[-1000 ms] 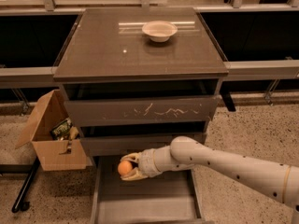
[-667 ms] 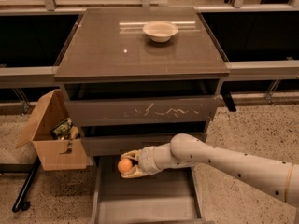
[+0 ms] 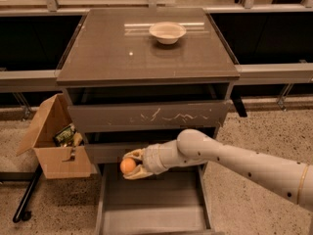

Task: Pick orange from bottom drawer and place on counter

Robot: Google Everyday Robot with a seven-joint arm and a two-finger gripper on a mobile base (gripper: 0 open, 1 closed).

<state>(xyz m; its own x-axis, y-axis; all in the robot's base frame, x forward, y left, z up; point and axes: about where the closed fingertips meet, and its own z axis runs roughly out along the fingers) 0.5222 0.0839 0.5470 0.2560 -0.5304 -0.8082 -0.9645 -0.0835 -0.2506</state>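
A: Entry one. Edges and open room at the drawer cabinet [image 3: 146, 94]?

B: The surface [image 3: 112, 53] on top of the cabinet is glossy grey-brown with a thin dark edge. A white bowl [image 3: 167, 32] stands near its back edge, right of centre, and there is open room in front of the bowl. The scratched top drawer [image 3: 146, 115] has a dark gap above it. The middle drawer [image 3: 105, 152] has a plain front. The bottom drawer [image 3: 156, 207] is pulled out at the cabinet's foot, with thin walls left and right and a grey floor.

A: Entry two. Around the cabinet?

B: A cardboard box [image 3: 54, 151] with its flap up sits just beside the cabinet's lower left corner, on the speckled floor [image 3: 254, 131]. A dark pole [image 3: 27, 199] lies farther out on the cabinet's left. The floor on the cabinet's right is taken up by the arm [image 3: 234, 160], which reaches in over the bottom drawer's right wall.

A: Entry three. The pincer?

B: The pincer [image 3: 130, 165] is at the cabinet's front, left of centre, level with the middle drawer's front and pointing left. It is above the rear of the bottom drawer's floor.

A: Entry four. The orange?

B: The orange [image 3: 127, 166] is pinched by the pincer, with one finger above it and one below. It is held off the drawer floor, just before the middle drawer's front and well below the surface.
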